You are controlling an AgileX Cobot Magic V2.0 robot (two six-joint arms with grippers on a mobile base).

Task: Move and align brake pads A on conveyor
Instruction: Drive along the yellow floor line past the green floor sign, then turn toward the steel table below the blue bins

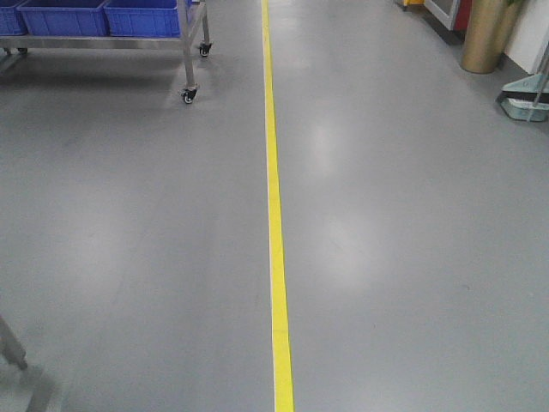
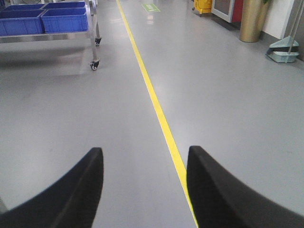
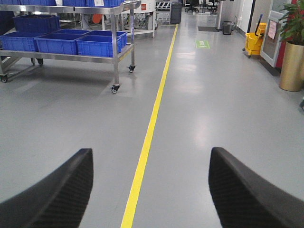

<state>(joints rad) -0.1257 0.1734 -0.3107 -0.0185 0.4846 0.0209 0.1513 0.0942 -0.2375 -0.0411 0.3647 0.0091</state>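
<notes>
Grey polished floor (image 1: 412,257) filling all three views, split lengthwise by a yellow line (image 1: 276,215). No sight of the brake pads or the conveyor anywhere; whereabouts impossible to tell from here. Left gripper (image 2: 144,151) spread wide and empty over bare floor; right gripper (image 3: 152,150) likewise parted, holding nothing. Steel rack (image 3: 114,52) on castors with blue bins (image 3: 59,43) off to the left of the line, gold planter (image 3: 290,66) and yellow mop bucket (image 3: 254,40) to the right. Judged as the travel stage, with no handling begun. Best done by driving steadily along the line, staying well apart from the rack, with jaws apart and empty, then stopping square to the conveyor for an even reach with both arms.
</notes>
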